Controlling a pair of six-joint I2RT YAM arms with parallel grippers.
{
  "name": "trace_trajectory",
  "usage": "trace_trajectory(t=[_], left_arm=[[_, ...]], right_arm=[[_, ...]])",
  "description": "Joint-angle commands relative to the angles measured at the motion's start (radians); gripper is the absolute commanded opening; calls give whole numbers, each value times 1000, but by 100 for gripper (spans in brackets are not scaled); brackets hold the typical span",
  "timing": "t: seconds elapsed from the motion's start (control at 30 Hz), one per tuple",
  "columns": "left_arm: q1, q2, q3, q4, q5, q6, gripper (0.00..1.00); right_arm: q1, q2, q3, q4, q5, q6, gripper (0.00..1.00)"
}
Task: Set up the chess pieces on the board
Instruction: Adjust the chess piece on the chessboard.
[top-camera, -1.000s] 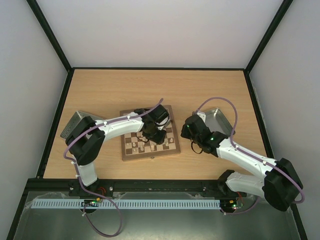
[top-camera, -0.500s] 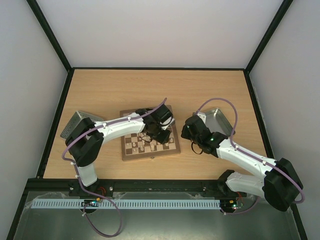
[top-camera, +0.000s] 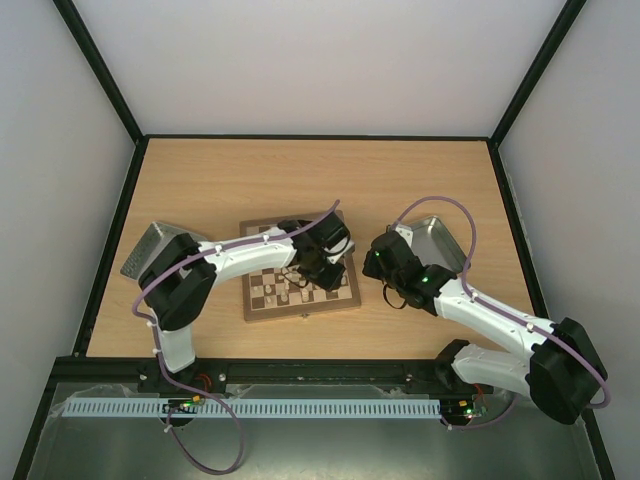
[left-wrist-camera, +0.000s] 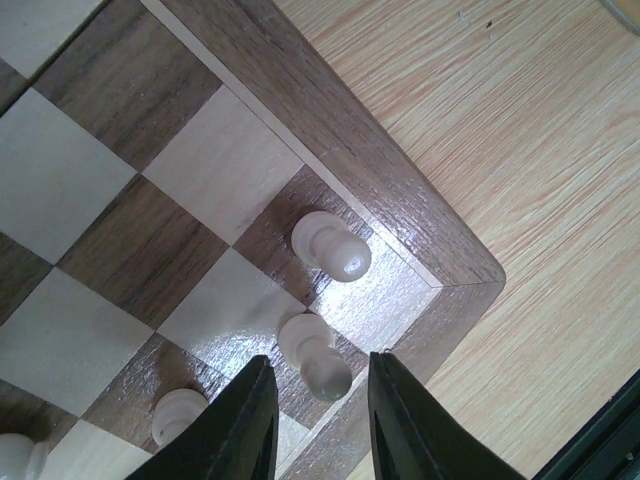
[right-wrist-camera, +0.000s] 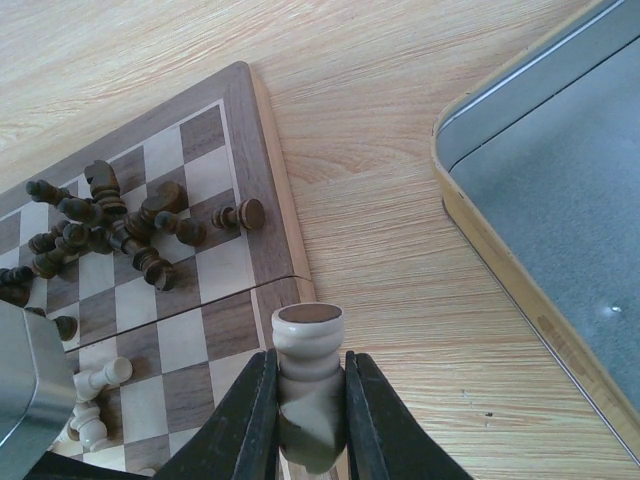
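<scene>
The board (top-camera: 300, 313) lies in the middle of the table (top-camera: 300, 170), in front of the two arms. The left gripper (left-wrist-camera: 320, 365) is low over a corner on the right side of the board. Its jaws stand a little apart and hold nothing. A cream pawn (left-wrist-camera: 312, 348) sits between the fingertips, with a thin gap on each side. The long axis of this pawn leans toward the gripper, head nearest to it. Whether it stands or lies on its side I cannot tell from this angle. A second pawn (left-wrist-camera: 330, 245) is on the dark square just beyond, next to the light corner square, turned the same way.

The right gripper (right-wrist-camera: 310, 362) hovers just right of the board, over bare table. It is closed on a cream piece (right-wrist-camera: 308, 335). The long axis of the piece runs along the fingers. Its round base, with a dark disc on it, sticks out past the fingertips and points away from the wrist.

On the far half of the board the dark pieces (right-wrist-camera: 95, 225) lie in a loose heap, pointing many ways. One dark piece (right-wrist-camera: 240, 213) lies across the right border. A grey tray (right-wrist-camera: 540, 150) is right of the board, apart from it.
</scene>
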Motion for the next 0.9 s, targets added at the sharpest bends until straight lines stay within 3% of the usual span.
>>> trace_trajectory(t=[0.0,0.17,0.33,0.87], left_arm=[[-8,20,18,-5,6,-3,25],[-9,16,31,-11,-45,-11,14],[-9,19,44,-34,-112,-14,9],[-9,13,54,-48,-116,-11,11]], right_arm=[[-2,-23,-13,2,23,10,15],[-2,-27,-14,1,26,10,15],[-3,-30,-16,1,27,13,15],[-3,-26,-13,5,23,10,15]])
